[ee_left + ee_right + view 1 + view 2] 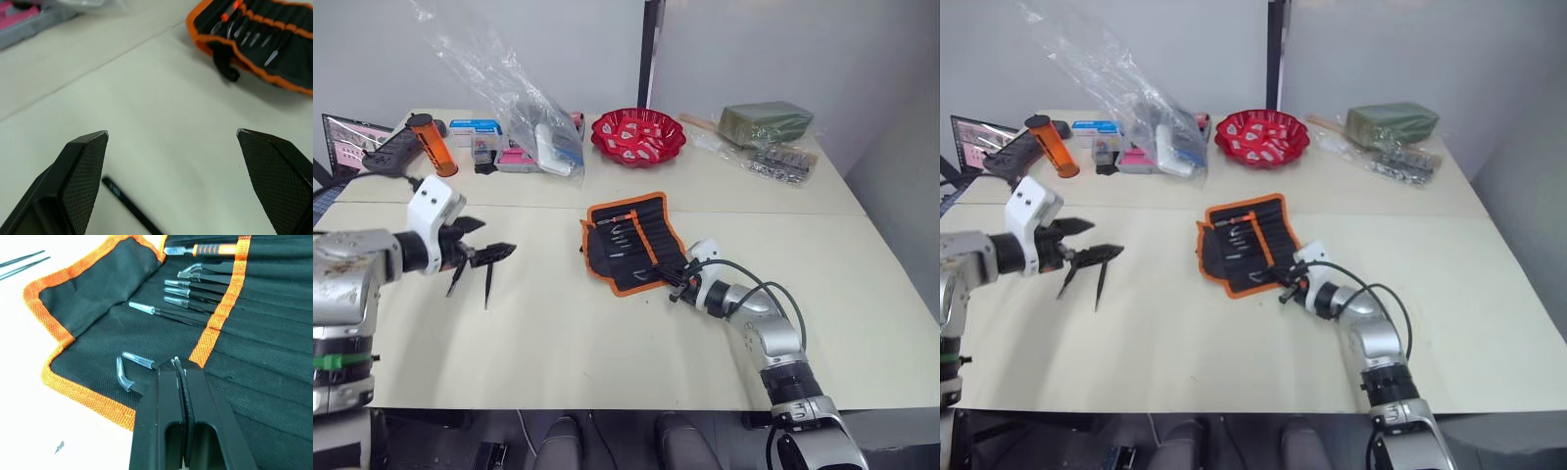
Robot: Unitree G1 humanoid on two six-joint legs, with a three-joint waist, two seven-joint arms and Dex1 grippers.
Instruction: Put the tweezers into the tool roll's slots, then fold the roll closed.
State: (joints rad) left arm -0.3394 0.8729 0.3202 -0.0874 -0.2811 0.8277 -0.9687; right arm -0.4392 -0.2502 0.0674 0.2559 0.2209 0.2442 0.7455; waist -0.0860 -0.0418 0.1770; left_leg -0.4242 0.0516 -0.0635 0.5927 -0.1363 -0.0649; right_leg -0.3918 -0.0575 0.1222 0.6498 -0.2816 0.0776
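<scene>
The tool roll lies open at mid-table, black with orange binding. Several tweezers with capped tips sit in its slots under the orange stripe, beside an orange-handled tool. My right gripper is shut and rests on the roll's near part. One slotted tweezer runs under its fingertips, and I cannot tell whether they pinch it. Two loose tweezers lie on the table at the left. My left gripper moves open well above them, with neither between its fingers.
Along the back stand a red bowl, a crumpled plastic bag over small boxes, an orange cylinder and a green packet. A seam between two tabletops runs behind the roll.
</scene>
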